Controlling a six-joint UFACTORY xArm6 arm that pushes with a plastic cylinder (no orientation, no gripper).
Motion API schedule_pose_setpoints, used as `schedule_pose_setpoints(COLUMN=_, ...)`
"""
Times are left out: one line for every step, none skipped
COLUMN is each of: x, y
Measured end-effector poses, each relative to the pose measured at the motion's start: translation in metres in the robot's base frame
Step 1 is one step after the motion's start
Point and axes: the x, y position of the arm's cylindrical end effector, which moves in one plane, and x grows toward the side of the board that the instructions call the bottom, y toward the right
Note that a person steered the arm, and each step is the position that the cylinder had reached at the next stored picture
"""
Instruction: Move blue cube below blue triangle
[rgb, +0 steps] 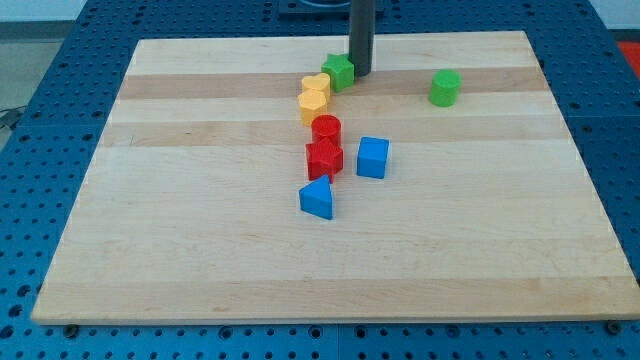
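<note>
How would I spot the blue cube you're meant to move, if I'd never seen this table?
Start at the wooden board and find the line of blocks running down its middle. Just to the view's right of the red star-shaped block sits the blue cube, standing apart from it. The blue triangle, lower and to the view's left, is a wedge; the cube has square faces.

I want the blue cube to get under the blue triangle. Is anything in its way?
Nothing visible blocks it. The blue cube sits up and right of the blue triangle, with bare board below the triangle. My tip is at the view's top beside the green star, with open board down to the cube.
</note>
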Motion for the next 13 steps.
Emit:
schedule_pose_setpoints(x=0.0, y=-0.011)
schedule_pose_setpoints(x=0.0, y=-0.022)
schedule_pose_setpoints(x=0.0, y=-0.027)
schedule_pose_setpoints(x=0.0, y=-0.015)
schedule_pose_setpoints(x=0.008, y=0.04)
schedule_pose_setpoints(x=0.036, y=0.056)
schedule_pose_setpoints(x=0.043, y=0.056)
schedule_pose_setpoints(x=0.06, y=0.054)
schedule_pose_setpoints(x=0.087, y=0.044)
schedule_pose_setpoints(x=0.112, y=0.039)
schedule_pose_setpoints(x=0.134, y=0.035)
schedule_pose_setpoints(x=0.157, y=0.033)
schedule_pose_setpoints(x=0.181, y=0.03)
